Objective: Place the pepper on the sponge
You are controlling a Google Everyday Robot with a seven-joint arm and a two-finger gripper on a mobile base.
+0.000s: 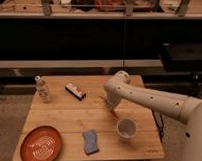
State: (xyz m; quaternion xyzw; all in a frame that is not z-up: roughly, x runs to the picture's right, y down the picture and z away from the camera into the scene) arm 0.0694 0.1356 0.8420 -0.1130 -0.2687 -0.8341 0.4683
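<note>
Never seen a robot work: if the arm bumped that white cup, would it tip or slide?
The cup looks small and thin, so probably light; it may slide on the smooth table. It stands upright and seems narrower below, so a high bump might tip it. The end effector hangs by the pepper, behind it.

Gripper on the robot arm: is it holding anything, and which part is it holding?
Hard to tell. The gripper sits right above the upper end of the pepper, but whether it really holds it does not show.
</note>
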